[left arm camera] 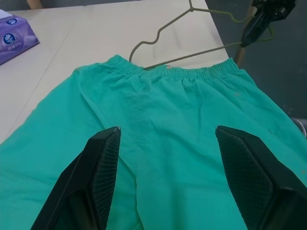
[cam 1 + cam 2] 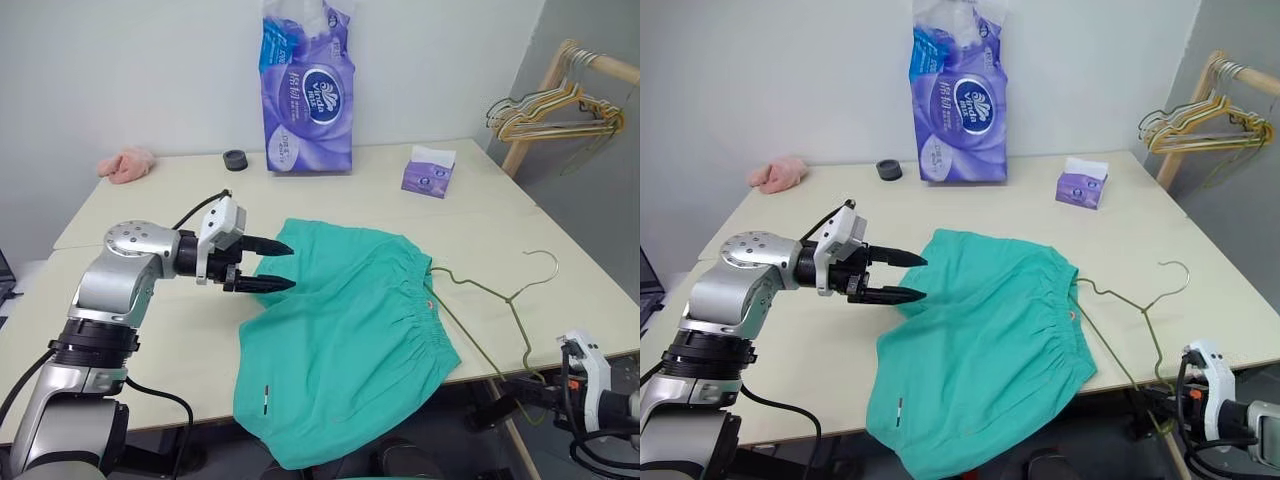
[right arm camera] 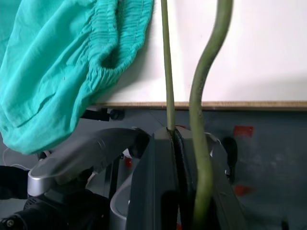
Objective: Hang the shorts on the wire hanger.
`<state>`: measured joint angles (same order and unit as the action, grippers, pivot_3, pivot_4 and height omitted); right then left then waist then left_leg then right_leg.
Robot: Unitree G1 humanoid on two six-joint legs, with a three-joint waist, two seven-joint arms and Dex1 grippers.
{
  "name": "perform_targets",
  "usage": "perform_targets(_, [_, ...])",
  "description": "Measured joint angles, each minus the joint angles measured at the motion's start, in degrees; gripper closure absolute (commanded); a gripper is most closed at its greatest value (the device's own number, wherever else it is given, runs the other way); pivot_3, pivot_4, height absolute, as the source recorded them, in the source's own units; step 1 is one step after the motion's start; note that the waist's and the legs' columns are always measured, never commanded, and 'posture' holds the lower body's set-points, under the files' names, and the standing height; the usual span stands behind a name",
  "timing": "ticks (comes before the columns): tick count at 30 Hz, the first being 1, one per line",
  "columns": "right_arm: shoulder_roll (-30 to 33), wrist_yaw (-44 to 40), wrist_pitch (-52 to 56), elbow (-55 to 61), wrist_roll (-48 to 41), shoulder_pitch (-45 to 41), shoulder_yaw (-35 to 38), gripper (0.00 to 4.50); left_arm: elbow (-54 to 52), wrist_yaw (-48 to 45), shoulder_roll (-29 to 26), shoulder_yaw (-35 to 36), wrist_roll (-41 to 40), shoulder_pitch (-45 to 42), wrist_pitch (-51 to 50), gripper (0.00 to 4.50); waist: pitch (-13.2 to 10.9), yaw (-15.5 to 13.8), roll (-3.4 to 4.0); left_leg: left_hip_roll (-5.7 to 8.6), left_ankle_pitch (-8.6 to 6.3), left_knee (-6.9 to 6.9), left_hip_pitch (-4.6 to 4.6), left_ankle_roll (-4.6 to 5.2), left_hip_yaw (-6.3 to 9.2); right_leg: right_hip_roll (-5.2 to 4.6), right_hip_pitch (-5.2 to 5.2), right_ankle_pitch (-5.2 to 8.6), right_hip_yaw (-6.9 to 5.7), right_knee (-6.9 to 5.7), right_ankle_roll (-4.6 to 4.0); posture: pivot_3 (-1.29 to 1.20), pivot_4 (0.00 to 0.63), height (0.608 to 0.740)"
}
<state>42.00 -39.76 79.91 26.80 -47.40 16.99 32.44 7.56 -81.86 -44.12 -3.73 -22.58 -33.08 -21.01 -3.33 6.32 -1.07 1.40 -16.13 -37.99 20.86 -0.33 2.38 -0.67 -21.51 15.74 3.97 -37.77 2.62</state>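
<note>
Shorts [image 2: 345, 340] are laid flat on the table [image 2: 150, 340], one leg draped over the near edge, waistband toward the robot's right. The wire hanger [image 2: 490, 300] is seen just beside the waistband, one wire end apparently tucked under it, hook pointing away from the robot. The left pincer [image 2: 268, 265] is held just above the shorts' left edge, jaws spread wide and empty, pointed across the fabric toward the waistband; it is the farther one. The right pincer [image 2: 1155, 400], just off the table's near edge, is clamped on the hanger's lower corner. The waistband-to-hanger gap is judged the relation that matters next.
</note>
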Motion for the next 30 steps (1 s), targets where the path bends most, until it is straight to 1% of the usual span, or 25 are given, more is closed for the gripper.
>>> perform_targets(6, [1.20,-0.53,2.47,-2.60,-3.13,-4.56,-0.64,4.50,0.04,0.26,0.50,-0.01,0.06,0.71,0.33,1.16,-0.28,0.09,-0.02,0.00,0.00,-0.01,-0.01,0.00,-0.04,0.00,0.00,0.00,0.04,0.00,0.00,-0.16,0.042,0.740])
perform_targets(11, [2.14,-0.82,3.69,-5.45,-4.17,-10.23,-3.78,4.50,1.76,1.18,0.79,-0.01,0.18,0.51,0.47,1.16,-0.54,0.08,-0.04,-0.01,0.00,0.00,0.05,0.00,-0.02,0.02,-0.06,0.00,0.02,-0.01,0.00,-0.15,0.045,0.740])
perform_targets(14, [2.01,-0.34,4.06,-5.78,-4.51,-12.23,-6.70,4.50,2.37,1.31,1.01,-0.01,0.17,-0.52,0.44,1.16,-0.63,0.05,-0.11,-0.02,0.00,0.01,0.07,0.00,0.00,0.02,-0.08,-0.01,0.01,0.00,0.00,-0.15,0.045,0.740])
perform_targets(16, [1.55,0.16,4.15,-6.40,-4.47,-13.20,-9.02,4.50,2.63,1.34,1.08,0.02,0.16,-1.00,0.45,1.16,-0.66,0.00,-0.12,-0.02,0.00,0.01,0.07,0.00,-0.02,0.01,-0.08,-0.01,0.03,0.01,0.01,-0.15,0.048,0.740])
perform_targets(20, [-0.26,1.64,4.22,-8.03,-4.42,-16.22,-11.39,4.50,3.30,1.36,1.19,0.02,0.17,-1.09,0.47,1.16,-0.82,0.05,-0.06,-0.02,0.00,-0.01,0.07,0.01,-0.04,0.00,-0.10,-0.01,0.05,-0.02,0.01,-0.14,0.049,0.740])
perform_targets(28, [-3.58,5.31,3.53,-15.96,-2.74,-24.45,-12.33,4.50,3.71,1.87,1.62,0.14,0.17,-1.36,1.45,1.16,-0.86,0.00,-0.05,-0.03,0.00,0.02,0.15,0.00,-0.03,0.00,-0.21,-0.02,0.05,-0.04,0.01,-0.14,0.044,0.740])
perform_targets(30, [-3.57,5.82,2.39,-18.04,-1.90,-26.44,-12.42,4.50,3.81,2.38,1.68,0.15,0.17,-1.42,1.47,1.16,-0.88,0.00,-0.02,-0.01,0.00,0.02,0.18,0.00,-0.07,-0.03,-0.24,-0.02,0.07,-0.05,0.01,-0.14,0.045,0.740])
